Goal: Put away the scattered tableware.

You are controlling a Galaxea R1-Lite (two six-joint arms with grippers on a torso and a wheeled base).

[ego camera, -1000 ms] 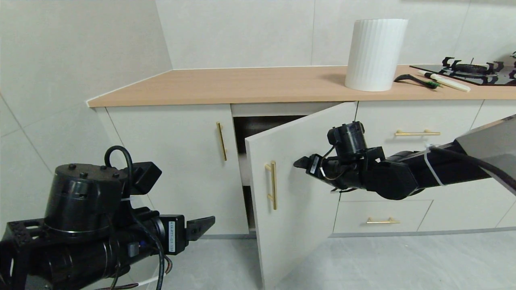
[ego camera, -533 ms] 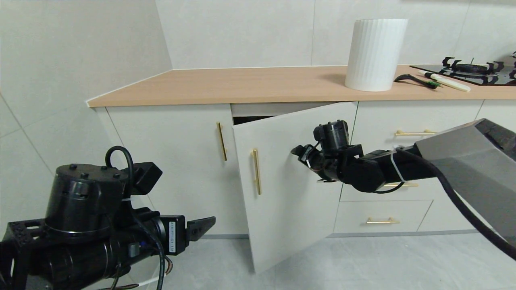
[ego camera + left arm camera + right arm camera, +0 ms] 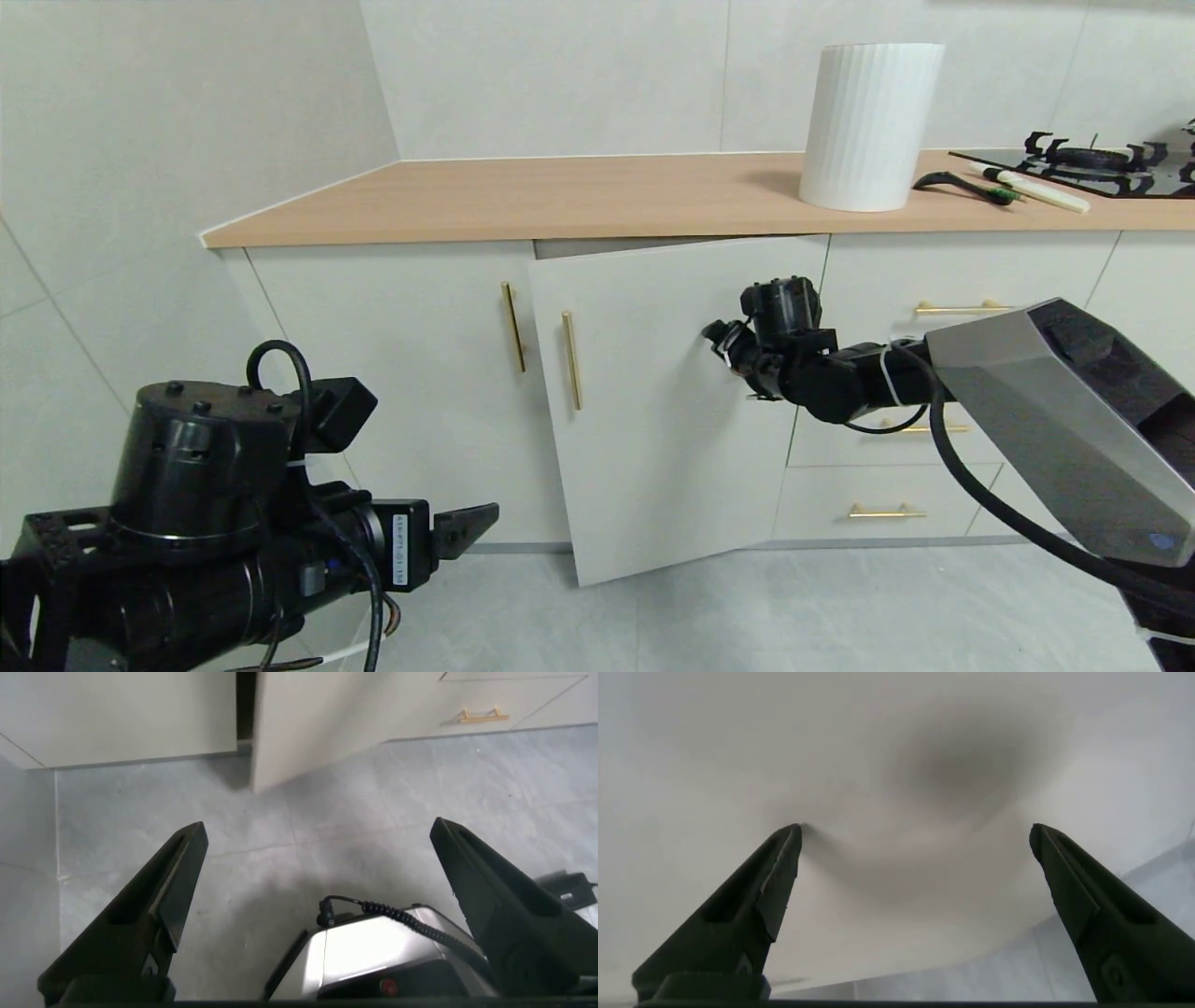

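A white cabinet door (image 3: 672,401) with a gold handle (image 3: 571,360) stands slightly ajar under the wooden counter (image 3: 560,196). My right gripper (image 3: 719,336) is open, its fingertips pressed against the door's face (image 3: 915,756). Tableware lies on the counter at the right: a black-handled utensil (image 3: 962,185) and a cream-handled one (image 3: 1032,189), beside a tall white ribbed container (image 3: 870,126). My left gripper (image 3: 467,525) hangs low at the left, open and holding nothing, with the floor (image 3: 318,812) under it.
A gas hob (image 3: 1102,163) sits at the counter's far right. Drawers with gold handles (image 3: 887,511) are right of the door. A closed cabinet door (image 3: 401,373) is to its left. Tiled walls close the corner at the left.
The cabinet door has swung from wide ajar to nearly shut, with my right gripper moving inward against it. The left arm has stayed put.
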